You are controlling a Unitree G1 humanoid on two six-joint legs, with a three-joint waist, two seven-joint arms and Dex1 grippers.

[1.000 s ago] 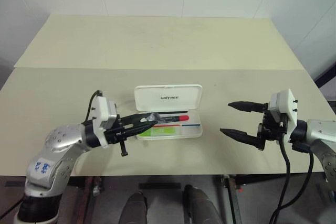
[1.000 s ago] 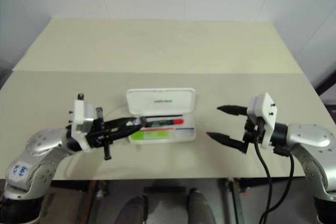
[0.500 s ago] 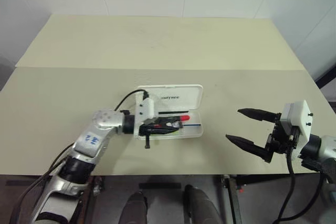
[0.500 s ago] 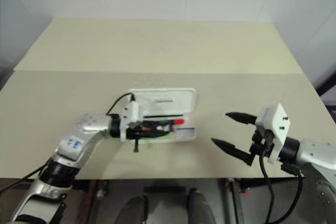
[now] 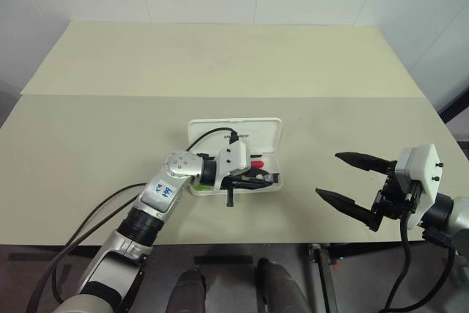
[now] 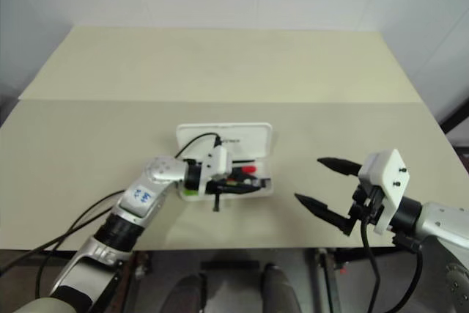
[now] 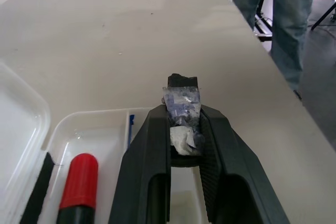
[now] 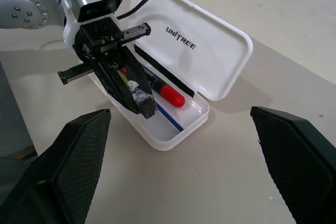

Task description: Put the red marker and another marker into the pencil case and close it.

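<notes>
Black fingers of the left gripper (image 7: 184,145) stand nearly closed, pinching a small taped object over the open pencil case (image 5: 272,186). Red marker (image 8: 167,94) lies inside, beside them. Right gripper (image 5: 350,181) hangs wide open, empty, well right of the case.

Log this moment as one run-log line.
left end effector: shut, over open pencil case | red marker: in case | right end effector: open, apart | lid: up
</notes>
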